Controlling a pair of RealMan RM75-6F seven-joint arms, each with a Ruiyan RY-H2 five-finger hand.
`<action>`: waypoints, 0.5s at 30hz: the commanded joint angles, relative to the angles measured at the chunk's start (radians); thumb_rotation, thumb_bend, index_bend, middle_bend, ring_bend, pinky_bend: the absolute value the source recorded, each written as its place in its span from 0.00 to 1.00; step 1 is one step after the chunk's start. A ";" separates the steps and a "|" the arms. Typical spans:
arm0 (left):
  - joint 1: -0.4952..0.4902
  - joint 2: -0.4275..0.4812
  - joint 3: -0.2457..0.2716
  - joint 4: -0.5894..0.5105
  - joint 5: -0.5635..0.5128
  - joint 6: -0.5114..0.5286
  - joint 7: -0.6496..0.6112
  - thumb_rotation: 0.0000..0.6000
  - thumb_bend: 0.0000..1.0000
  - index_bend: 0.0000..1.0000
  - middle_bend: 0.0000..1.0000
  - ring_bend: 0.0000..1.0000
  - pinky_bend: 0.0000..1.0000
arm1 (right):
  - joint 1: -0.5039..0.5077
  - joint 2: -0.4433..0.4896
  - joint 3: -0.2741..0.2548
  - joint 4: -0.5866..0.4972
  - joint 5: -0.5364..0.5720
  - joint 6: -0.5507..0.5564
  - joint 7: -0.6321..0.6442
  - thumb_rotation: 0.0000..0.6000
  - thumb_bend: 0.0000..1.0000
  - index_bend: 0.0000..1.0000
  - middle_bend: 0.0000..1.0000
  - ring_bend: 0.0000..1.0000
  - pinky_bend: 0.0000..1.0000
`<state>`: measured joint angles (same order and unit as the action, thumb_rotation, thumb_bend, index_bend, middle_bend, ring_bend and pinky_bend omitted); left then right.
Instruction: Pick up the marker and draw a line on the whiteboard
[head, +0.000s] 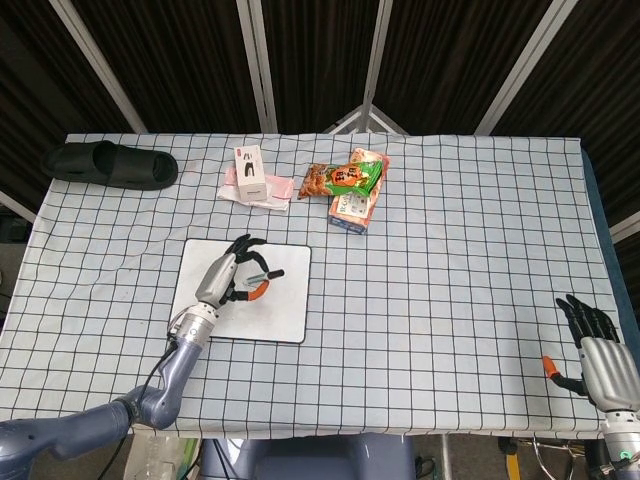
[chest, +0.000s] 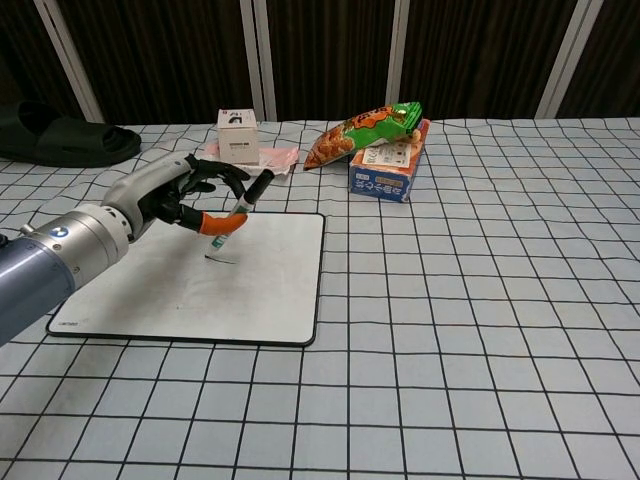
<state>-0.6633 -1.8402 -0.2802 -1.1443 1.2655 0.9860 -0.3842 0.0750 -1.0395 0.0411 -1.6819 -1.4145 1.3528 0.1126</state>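
My left hand (head: 225, 280) (chest: 165, 195) holds the marker (chest: 233, 215) (head: 261, 281) over the whiteboard (chest: 270, 275) (head: 285, 310). The marker is green and white with a black cap end pointing up and to the right. It leans steeply, and its tip rests at the board's upper middle. A short dark line (chest: 228, 261) shows on the board just right of the tip. My right hand (head: 598, 358) lies open at the table's near right corner, far from the board, and appears only in the head view.
A white box (chest: 238, 132) on pink packets, a green snack bag (chest: 370, 128) and a carton (chest: 388, 170) stand behind the board. A black slipper (head: 108, 163) lies at the far left. The checked cloth (chest: 480, 300) covers the table.
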 joint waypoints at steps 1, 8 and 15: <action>0.002 0.011 0.017 0.044 0.027 0.018 0.014 1.00 0.60 0.71 0.15 0.01 0.08 | 0.000 0.000 0.000 0.000 0.000 0.001 0.000 1.00 0.35 0.00 0.00 0.00 0.00; 0.022 0.037 -0.008 0.067 0.023 0.057 -0.050 1.00 0.60 0.71 0.15 0.01 0.08 | -0.002 0.001 0.001 0.000 0.001 0.004 0.000 1.00 0.35 0.00 0.00 0.00 0.00; 0.053 0.095 -0.014 -0.070 0.013 0.073 -0.092 1.00 0.59 0.71 0.15 0.01 0.08 | -0.003 0.001 -0.002 -0.003 -0.007 0.008 -0.005 1.00 0.35 0.00 0.00 0.00 0.00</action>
<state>-0.6249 -1.7687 -0.2927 -1.1634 1.2856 1.0529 -0.4650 0.0719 -1.0388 0.0393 -1.6846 -1.4211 1.3604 0.1083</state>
